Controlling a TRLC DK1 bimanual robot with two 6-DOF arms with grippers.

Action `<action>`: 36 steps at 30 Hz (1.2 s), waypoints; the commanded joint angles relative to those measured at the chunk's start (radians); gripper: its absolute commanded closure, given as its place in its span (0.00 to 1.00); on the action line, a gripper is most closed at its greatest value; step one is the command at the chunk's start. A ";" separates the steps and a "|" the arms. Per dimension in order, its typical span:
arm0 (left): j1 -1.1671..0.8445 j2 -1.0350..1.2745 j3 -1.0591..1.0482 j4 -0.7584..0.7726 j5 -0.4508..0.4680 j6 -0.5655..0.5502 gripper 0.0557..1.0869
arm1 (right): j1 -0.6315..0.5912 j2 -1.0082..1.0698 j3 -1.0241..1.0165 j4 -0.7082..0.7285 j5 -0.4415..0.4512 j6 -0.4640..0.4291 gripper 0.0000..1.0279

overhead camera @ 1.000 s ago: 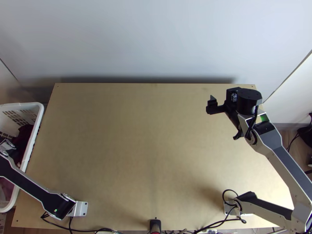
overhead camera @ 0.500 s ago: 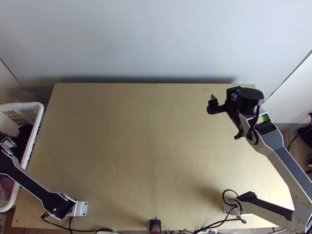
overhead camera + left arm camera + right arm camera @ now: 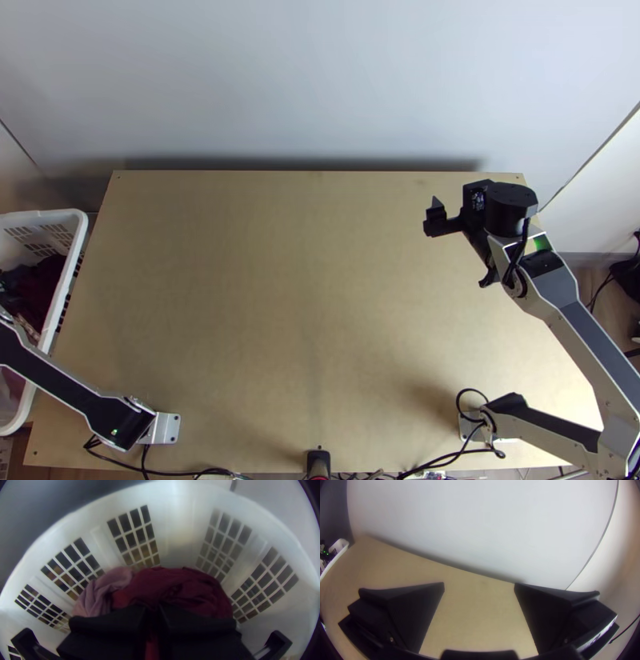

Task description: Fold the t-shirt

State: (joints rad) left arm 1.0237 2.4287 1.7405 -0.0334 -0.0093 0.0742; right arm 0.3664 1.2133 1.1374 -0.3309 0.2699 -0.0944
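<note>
fingers [image 3: 106,625] of l gripper [image 3: 153,609] sit narrow on maroon cloth [image 3: 176,586] in basket [image 3: 173,500], prob to lift it out, w/ r gripper [image 3: 479,585] wide over table [image 3: 280,280], prob ready to help.

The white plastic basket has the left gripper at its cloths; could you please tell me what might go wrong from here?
The dark red cloth lies bunched against the pale pink cloth, so the left gripper might lift both. Cloth could also snag on the basket's raised rim when lifted out.
</note>
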 commanded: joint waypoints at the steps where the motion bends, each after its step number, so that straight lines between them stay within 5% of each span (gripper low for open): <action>1: 0.004 -0.128 -0.002 -0.026 0.025 -0.005 0.96 | 0.002 -0.001 -0.007 0.004 0.000 0.007 0.05; 17: -0.019 -0.321 0.228 -0.250 0.046 -0.091 0.96 | -0.001 -0.057 -0.031 0.004 0.000 0.019 0.05; 36: -0.030 -0.588 0.226 -0.292 0.157 -0.123 0.96 | -0.004 -0.095 -0.053 0.007 0.000 0.021 0.05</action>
State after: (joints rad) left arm 1.0016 1.9301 1.9617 -0.3248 0.1215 -0.0456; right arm 0.3634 1.1301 1.0878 -0.3260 0.2699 -0.0723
